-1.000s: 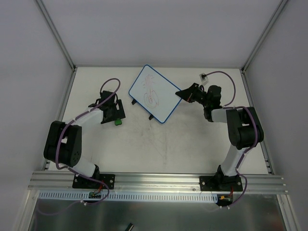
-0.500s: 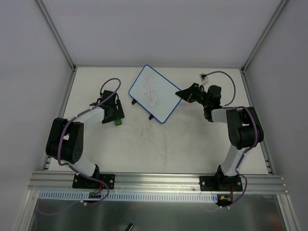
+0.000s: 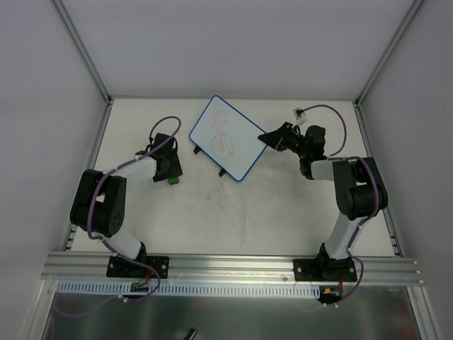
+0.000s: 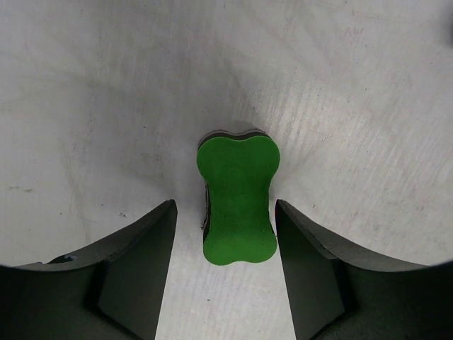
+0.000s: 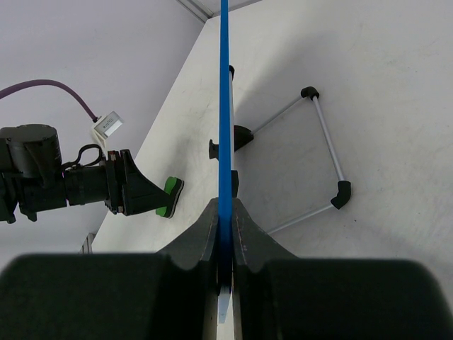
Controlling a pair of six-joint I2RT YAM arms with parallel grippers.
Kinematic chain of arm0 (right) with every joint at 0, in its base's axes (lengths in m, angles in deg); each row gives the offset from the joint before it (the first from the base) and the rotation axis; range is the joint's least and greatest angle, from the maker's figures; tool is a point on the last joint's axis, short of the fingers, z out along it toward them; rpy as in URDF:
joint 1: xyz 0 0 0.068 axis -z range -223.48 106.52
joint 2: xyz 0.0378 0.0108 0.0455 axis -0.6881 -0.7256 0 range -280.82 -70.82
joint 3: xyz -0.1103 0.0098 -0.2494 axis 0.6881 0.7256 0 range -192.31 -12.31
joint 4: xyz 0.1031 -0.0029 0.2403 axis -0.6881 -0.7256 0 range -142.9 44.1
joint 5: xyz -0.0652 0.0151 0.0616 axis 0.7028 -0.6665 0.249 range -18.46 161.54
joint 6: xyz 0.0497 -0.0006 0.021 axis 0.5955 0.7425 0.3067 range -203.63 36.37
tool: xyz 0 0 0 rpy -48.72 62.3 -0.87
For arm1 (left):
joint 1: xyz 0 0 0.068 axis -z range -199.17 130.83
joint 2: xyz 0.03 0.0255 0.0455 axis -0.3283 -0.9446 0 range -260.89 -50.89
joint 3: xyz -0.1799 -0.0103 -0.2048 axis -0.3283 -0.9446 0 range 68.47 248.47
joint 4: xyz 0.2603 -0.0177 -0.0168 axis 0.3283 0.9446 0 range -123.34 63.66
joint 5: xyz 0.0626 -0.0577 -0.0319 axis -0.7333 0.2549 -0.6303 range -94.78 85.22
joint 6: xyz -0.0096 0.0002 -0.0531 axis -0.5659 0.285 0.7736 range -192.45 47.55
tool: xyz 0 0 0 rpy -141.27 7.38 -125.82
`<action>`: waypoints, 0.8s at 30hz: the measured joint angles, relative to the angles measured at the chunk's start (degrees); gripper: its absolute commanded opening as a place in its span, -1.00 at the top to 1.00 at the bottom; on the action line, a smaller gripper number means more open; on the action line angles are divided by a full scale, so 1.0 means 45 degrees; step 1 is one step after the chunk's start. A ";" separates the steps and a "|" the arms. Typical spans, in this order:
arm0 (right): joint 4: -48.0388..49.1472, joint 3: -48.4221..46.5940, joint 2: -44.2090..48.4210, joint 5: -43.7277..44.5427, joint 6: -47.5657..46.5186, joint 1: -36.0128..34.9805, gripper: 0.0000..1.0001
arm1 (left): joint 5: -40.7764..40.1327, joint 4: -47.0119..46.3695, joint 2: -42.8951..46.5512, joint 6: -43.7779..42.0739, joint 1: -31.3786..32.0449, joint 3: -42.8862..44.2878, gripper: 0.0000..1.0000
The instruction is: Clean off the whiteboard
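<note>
The whiteboard (image 3: 226, 138), white with a thin blue rim and reddish scribbles, stands tilted at the back middle of the table. My right gripper (image 3: 264, 137) is shut on its right edge. In the right wrist view the blue rim (image 5: 224, 106) runs straight up from between the shut jaws of my right gripper (image 5: 224, 207). A small green bone-shaped eraser (image 4: 238, 202) lies flat on the table between the fingers of my left gripper (image 4: 225, 212). That gripper is open, with a narrow gap showing on each side of the eraser. From above, the eraser (image 3: 172, 180) sits left of the board.
The board's wire stand (image 5: 322, 163) with black feet rests on the table behind it. A small white connector (image 3: 300, 111) on a purple cable lies at the back right. Grey walls and metal posts (image 3: 81, 49) enclose the table, and a rail (image 3: 226, 265) runs along the near edge.
The left gripper's jaws have narrowed around the green eraser and the left arm has drawn in slightly. The right arm and the whiteboard have not moved.
</note>
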 measured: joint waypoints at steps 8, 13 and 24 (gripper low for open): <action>-0.0005 0.0000 0.0000 -0.0005 0.0000 0.0000 0.99 | -0.0121 -0.0010 -0.0073 0.0005 0.0058 0.0257 0.01; 0.0000 0.0000 0.0000 -0.0010 0.0000 0.0000 0.99 | -0.0219 -0.0005 -0.0199 0.0000 0.0141 0.0389 0.04; 0.0000 0.0000 0.0000 -0.0029 0.0005 0.0000 0.99 | -0.0257 -0.0005 -0.0423 0.0005 0.0141 0.0495 0.24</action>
